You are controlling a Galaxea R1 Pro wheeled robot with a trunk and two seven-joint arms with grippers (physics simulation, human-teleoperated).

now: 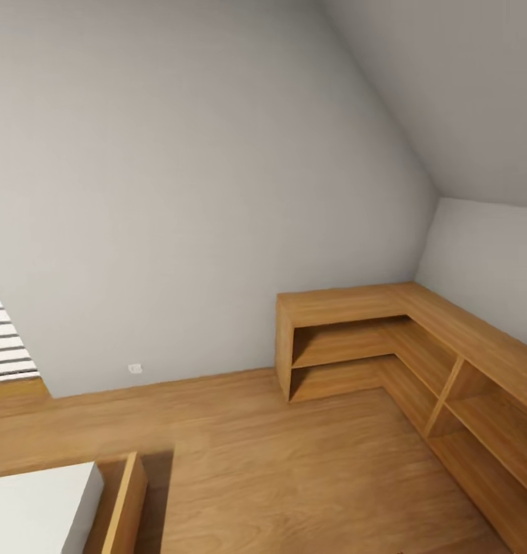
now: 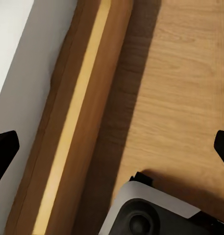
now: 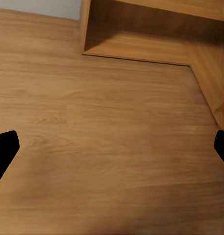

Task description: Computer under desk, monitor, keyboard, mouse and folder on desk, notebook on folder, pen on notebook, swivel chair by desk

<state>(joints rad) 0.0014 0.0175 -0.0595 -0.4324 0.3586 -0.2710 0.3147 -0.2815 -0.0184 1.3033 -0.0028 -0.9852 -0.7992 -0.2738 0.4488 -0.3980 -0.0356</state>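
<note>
Black fingertips [image 2: 5, 149]; grey-white rounded base [image 2: 156, 210], dark top.

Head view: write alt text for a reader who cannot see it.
An L-shaped wooden shelf unit with open shelves sits in the corner of a room with grey walls, a sloped ceiling and a wooden floor. A white bed in a wooden frame shows at lower left.

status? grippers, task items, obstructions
Both grippers open, empty: left over bed frame edge, right over bare wood floor. No task items in sight. Corner shelf unit ahead right.
</note>
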